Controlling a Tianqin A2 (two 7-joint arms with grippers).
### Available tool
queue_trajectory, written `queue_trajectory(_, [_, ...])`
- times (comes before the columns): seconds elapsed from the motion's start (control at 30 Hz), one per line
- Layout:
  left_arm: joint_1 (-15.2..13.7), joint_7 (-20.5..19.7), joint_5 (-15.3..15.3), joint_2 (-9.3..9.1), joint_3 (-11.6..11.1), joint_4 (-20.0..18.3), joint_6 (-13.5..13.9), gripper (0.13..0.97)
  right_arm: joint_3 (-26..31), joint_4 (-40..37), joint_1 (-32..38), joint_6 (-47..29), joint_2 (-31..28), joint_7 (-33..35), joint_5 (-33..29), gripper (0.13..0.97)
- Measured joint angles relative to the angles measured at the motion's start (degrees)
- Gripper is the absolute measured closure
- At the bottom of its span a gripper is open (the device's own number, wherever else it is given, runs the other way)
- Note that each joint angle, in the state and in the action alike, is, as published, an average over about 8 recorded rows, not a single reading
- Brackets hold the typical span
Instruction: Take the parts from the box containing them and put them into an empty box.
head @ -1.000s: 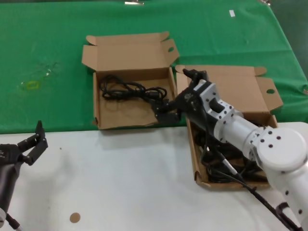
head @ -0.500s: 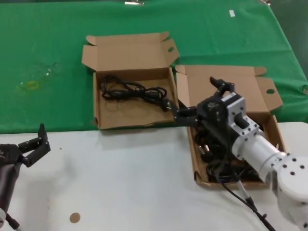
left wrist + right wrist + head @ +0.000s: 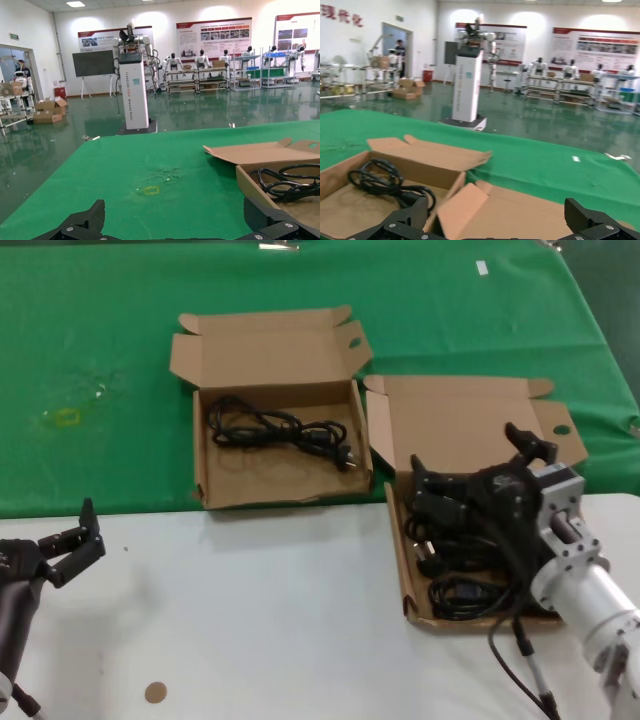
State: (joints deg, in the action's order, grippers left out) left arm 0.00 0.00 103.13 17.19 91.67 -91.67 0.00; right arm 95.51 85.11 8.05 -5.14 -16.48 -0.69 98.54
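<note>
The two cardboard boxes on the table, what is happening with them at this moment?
The robot is moving black power cables from one open box to the other. One cable lies in the far box on the green cloth. The right end effector, open and carrying nothing, hangs over the near box, which holds a tangle of cables. The left end effector, also open, waits over the white table.

Bare white tabletop (image 3: 260,610) before both boxes (flat lids (image 3: 265,345) behind), cables (image 3: 455,570) underneath right end effector (image 3: 470,480).
</note>
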Motion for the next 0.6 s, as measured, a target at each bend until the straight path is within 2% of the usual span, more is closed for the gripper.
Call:
queue_trajectory(0.27, [0.0, 0.0, 0.0, 0.00, 0.0, 0.0, 0.0, 0.132, -2.5, 4.3, -5.3, 3.4, -0.5, 0.5, 3.0, 0.129])
queue_trajectory(0.6, [0.0, 0.0, 0.0, 0.00, 0.0, 0.0, 0.0, 0.132, -2.9, 5.0, -6.1, 3.9, -0.5, 0.5, 3.5, 0.129])
